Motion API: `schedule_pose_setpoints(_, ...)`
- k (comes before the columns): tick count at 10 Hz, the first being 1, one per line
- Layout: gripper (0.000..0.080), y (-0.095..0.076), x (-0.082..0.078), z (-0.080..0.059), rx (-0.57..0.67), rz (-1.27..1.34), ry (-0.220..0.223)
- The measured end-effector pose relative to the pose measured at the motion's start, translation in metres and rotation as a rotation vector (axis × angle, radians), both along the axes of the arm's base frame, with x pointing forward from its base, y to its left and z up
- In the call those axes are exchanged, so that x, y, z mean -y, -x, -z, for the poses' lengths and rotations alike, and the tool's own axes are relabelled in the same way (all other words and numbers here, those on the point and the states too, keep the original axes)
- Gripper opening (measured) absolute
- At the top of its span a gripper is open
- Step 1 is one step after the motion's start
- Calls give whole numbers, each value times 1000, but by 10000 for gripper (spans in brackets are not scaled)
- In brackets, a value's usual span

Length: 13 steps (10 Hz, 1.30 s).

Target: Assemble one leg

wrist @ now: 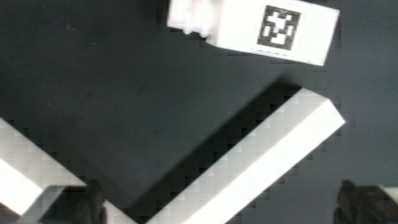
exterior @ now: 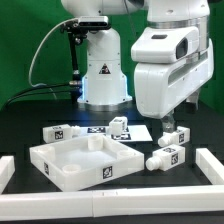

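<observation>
On the exterior view's left a leg (exterior: pixel 55 132) lies on the black desk (exterior: pixel 30 110) behind the white tray-like part (exterior: pixel 60 165). Another lies on the marker board (exterior: pixel 140 131), and two more lie at the right, just below the claw (exterior: pixel 169 122). The wrist view shows its fingers (wrist: pixel 43 206) spread wide, gripping nothing. One of the two tagged legs at the right lies apart from the fingers, near a white rail (wrist: pixel 249 150).

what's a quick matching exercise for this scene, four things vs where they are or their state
Things: 1 tray-like part; 2 gripper; 3 arm's base; 4 leg farthest to the exterior view's left.
Places or states: a open, holding nothing; b back, centre; c front, exterior view's left; d just behind the tray-like part.
Pairs: 1-c, 2-a, 3-b, 4-d.
</observation>
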<state>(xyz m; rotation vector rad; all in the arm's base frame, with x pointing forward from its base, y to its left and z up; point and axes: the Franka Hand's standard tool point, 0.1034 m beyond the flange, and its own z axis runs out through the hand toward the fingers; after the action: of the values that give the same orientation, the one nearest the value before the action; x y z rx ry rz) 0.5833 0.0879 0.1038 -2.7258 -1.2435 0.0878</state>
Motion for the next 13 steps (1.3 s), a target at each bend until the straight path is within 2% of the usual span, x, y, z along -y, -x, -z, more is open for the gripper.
schedule_pose_setpoints(7, 650, 0, 1, 1, 0, 6, 2)
schedule_pose_setpoints(10, 650, 7, 9, 11, 2, 199, 17)
schedule_pose_setpoints(13, 650, 8, 13, 12, -32, 448, 18)
